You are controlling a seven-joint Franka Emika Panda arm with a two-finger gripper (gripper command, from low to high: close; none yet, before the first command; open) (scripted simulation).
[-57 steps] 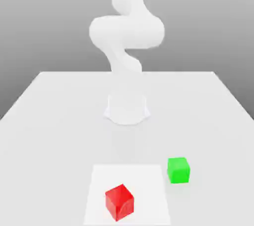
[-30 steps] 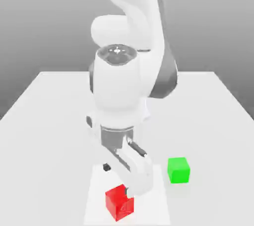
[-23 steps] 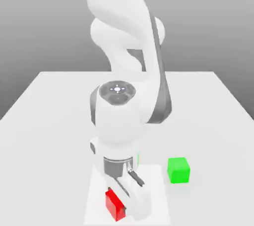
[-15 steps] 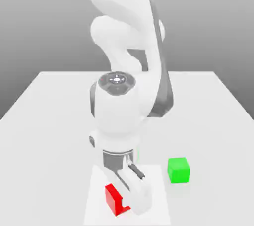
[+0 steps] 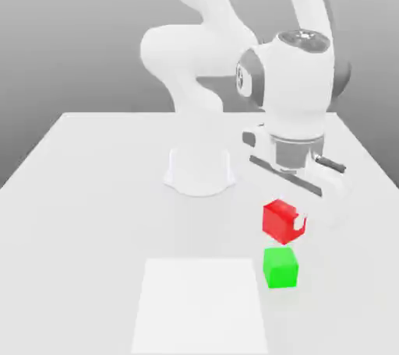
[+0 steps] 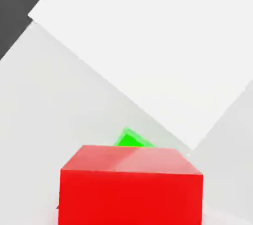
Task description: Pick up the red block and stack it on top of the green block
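Note:
In the exterior view the red block (image 5: 278, 219) hangs in the air, clear of the table, with my gripper (image 5: 290, 225) shut on it. A white fingertip (image 5: 298, 225) shows against the block's right side. The green block (image 5: 280, 267) rests on the table just below the red one, with a small gap between them. In the hand view the red block (image 6: 131, 187) is close to the camera and covers most of the green block (image 6: 131, 140), of which only a corner peeks out behind it.
A lighter white square patch (image 5: 203, 303) lies on the table (image 5: 86, 190) at the front, to the exterior view's left of the green block. The arm's round base (image 5: 199, 168) stands at mid-table behind it.
My gripper closed on the red block on the white patch, lifted it, and carried it toward the exterior view's right to hang over the green block, which stayed put.

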